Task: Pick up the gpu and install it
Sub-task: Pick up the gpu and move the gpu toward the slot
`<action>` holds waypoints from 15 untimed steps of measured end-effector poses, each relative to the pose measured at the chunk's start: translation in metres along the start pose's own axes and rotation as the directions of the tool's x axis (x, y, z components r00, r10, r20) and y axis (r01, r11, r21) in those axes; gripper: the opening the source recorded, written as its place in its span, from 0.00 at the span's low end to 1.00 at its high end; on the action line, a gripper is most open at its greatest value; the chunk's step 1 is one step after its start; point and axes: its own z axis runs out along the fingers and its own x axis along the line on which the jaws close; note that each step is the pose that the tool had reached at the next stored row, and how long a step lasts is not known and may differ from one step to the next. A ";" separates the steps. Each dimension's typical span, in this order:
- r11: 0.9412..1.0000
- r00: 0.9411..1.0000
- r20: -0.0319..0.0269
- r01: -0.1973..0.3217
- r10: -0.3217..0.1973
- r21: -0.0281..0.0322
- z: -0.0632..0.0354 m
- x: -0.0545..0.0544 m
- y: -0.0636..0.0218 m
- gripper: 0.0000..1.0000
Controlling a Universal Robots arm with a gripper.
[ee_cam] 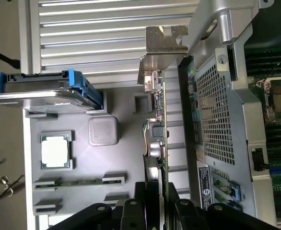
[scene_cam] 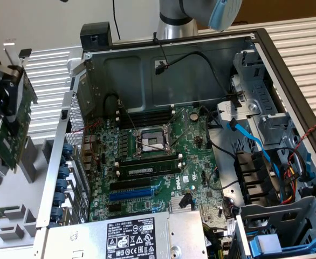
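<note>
While our gripper point(ee_cam: 160, 192) is clenched on the gpu point(ee_cam: 158, 139), its black fingers point(ee_cam: 147, 201) pinch the green card from both faces, and we see it edge-on with the silver bracket point(ee_cam: 164, 52) at the far end. Beneath it lies the grey tray point(ee_cam: 83, 160), carrying a square processor point(ee_cam: 55, 151), a memory stick point(ee_cam: 80, 182) along one edge and a drive in a blue caddy point(ee_cam: 44, 91) at another. In the exterior view we find the card hanging at the exterior view's left, clear of the open case point(scene_cam: 66, 140) and just beside its perforated rear wall. Inside the case sit the motherboard point(scene_cam: 163, 156) and the power supply point(scene_cam: 131, 237). Everything rests on a ribbed aluminium table point(scene_cam: 303, 48), with a pale wall point(scene_cam: 50, 21) behind.
</note>
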 end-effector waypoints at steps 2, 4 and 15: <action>1.000 1.000 0.000 0.000 0.000 0.000 -0.0092 0.000 0.0007 0.28; 1.000 1.000 0.000 0.000 0.000 0.000 -0.0181 0.000 0.0015 0.28; 1.000 1.000 0.000 0.000 0.000 0.000 -0.0679 -0.002 0.0054 0.28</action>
